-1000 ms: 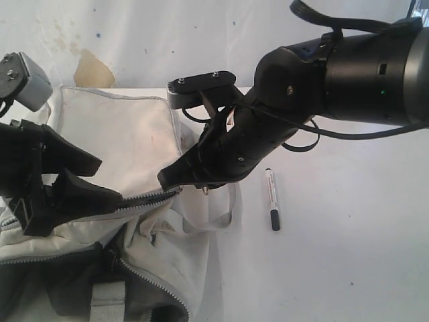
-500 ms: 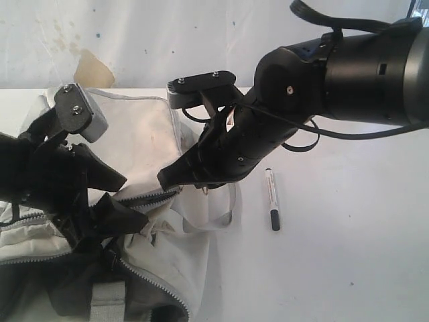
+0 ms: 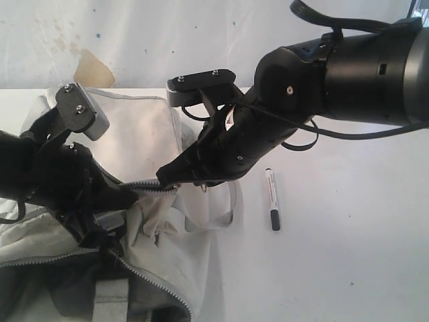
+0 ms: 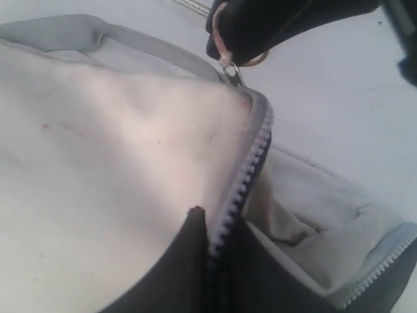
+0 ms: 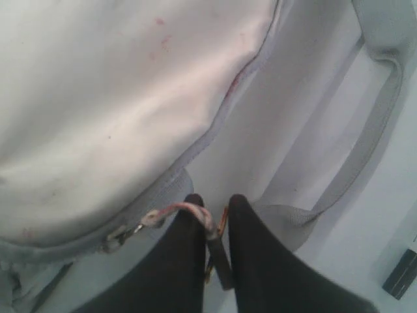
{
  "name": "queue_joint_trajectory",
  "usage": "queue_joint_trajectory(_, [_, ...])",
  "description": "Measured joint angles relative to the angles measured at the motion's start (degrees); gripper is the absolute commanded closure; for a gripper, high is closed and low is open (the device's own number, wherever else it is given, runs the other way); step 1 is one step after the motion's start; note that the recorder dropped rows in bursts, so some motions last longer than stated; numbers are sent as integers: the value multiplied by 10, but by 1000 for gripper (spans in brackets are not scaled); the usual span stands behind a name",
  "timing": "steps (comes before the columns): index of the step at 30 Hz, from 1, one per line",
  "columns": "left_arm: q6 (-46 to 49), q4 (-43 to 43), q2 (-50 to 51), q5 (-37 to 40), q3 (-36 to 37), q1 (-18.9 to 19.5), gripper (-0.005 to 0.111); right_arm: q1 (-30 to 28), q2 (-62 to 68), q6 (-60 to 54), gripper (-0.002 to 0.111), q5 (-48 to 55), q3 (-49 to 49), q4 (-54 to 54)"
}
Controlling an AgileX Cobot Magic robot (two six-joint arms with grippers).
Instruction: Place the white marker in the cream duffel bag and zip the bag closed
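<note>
While the marker, white barrel, black cap, lies on the counter beside the bag, bag open, cream, pink-stained, left gripper jaws pinching its zipper edge, right gripper jaws pinching the zip pull.

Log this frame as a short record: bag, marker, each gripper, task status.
cream duffel bag: open, zipper undone, dark lining showing
white marker: lying on the table, right of the bag, untouched
right gripper: shut on the zipper pull
left gripper: clamped on the bag's zipper edge
task status: marker not yet in the bag; zip not closed
</note>
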Motion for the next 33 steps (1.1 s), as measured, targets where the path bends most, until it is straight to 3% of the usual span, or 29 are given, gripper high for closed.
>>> queue_joint_trajectory(20, [-16,89,-81,6,12,0,107,-33,28,0,108,-173,0,-54])
queue_joint_trajectory(33, [-19,166,-110,58,12,0,107,-58,83,26,108,-295,0,-58])
